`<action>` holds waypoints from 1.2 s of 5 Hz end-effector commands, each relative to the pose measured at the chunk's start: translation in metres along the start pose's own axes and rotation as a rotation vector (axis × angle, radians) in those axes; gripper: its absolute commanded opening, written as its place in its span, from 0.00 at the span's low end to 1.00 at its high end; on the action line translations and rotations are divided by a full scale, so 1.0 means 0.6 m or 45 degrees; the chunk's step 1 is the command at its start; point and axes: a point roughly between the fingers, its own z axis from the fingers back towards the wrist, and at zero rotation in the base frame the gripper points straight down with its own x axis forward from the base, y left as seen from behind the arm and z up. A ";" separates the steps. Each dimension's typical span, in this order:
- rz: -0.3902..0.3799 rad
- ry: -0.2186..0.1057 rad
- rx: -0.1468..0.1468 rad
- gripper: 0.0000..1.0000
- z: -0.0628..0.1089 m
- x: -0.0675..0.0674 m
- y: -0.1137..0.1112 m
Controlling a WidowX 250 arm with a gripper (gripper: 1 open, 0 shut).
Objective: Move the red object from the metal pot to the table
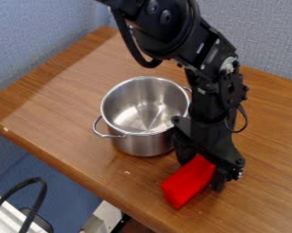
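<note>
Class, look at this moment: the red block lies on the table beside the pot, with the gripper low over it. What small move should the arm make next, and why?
Probably lift the gripper straight up. The red object already lies on the table, outside the metal pot, which looks empty. The jaws stand open around the block's upper end, so a vertical retreat should clear it without dragging it toward the near table edge.

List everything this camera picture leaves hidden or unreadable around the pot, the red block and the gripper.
- Far end of the red object: covered by the gripper, so contact with the fingers cannot be judged.
- Finger gap: too small and dark to read in the camera view.
- Right side of the metal pot: hidden behind the arm; only the left handle shows in full.
- Table: its right part runs off the picture edge.
- Arm base: cut off at the top.
</note>
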 end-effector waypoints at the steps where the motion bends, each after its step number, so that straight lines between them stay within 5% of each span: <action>1: 0.032 -0.103 0.003 1.00 0.034 0.020 0.011; 3: 0.049 -0.175 0.026 1.00 0.072 0.023 0.012; 5: 0.084 -0.293 0.055 1.00 0.146 0.034 0.020; 6: 0.103 -0.308 0.056 1.00 0.159 0.037 0.023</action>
